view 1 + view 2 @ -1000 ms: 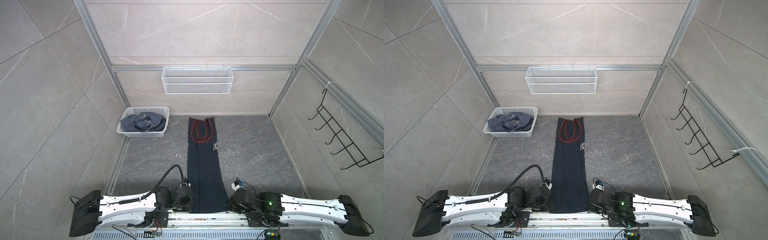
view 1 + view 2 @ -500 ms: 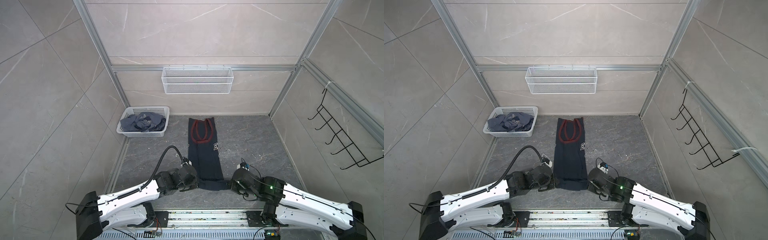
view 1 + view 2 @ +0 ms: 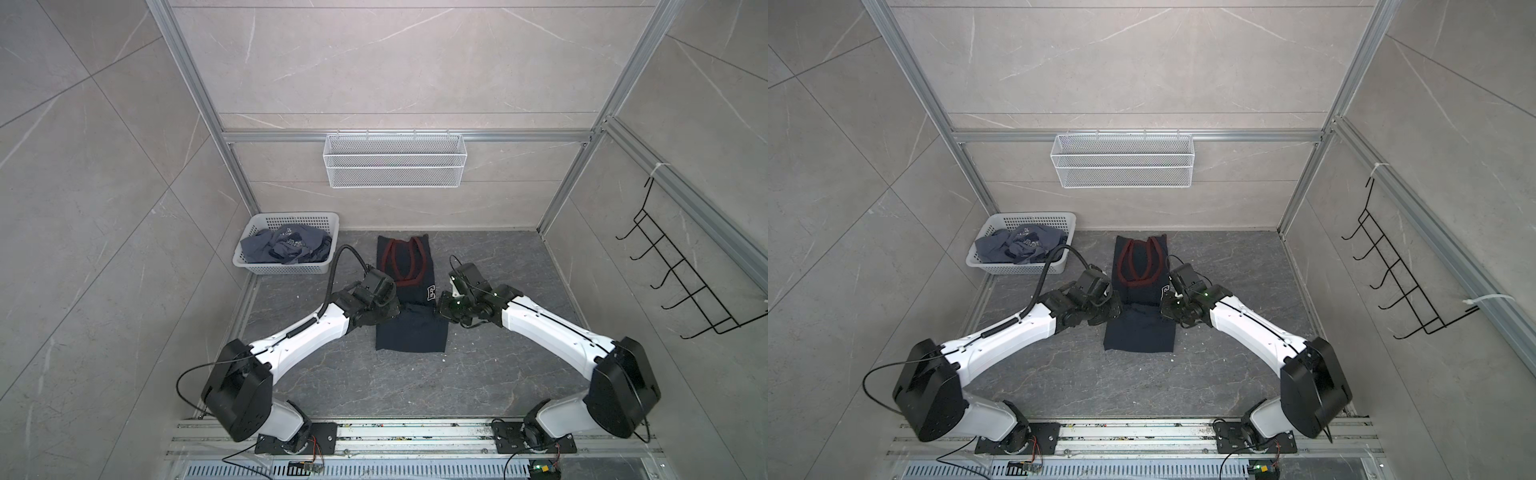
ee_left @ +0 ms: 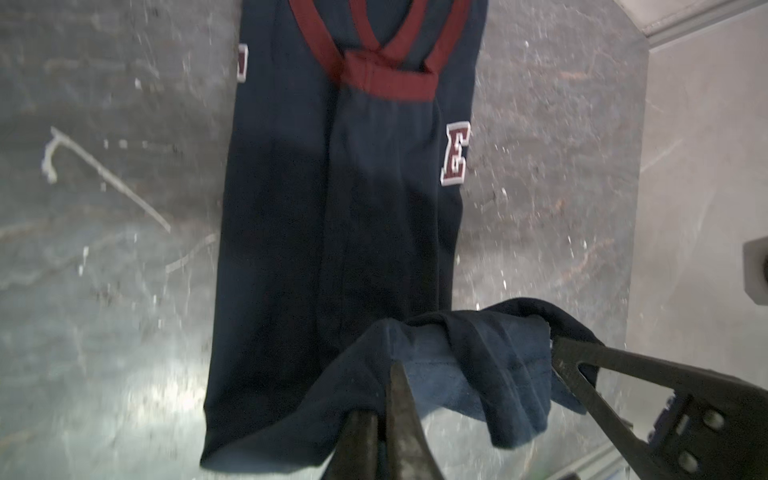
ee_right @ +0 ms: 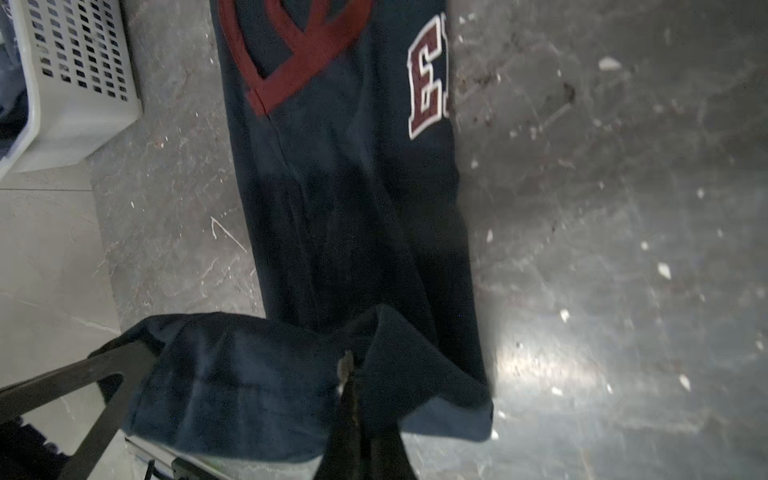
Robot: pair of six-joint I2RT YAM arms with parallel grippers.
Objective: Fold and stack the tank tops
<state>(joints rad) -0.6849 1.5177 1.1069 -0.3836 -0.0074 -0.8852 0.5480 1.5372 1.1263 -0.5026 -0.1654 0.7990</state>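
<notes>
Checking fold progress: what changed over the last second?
The left end effector and right end effector, shut on the navy tank top hem, carried it toward the red neckline, folding the top over. The grey top in the basket stayed put.

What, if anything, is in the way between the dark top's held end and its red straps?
Nothing visible. The left claw and right claw are shut on the hem of the navy tank top, and only its own flat cloth lies before the red straps. The basket sits aside.
</notes>
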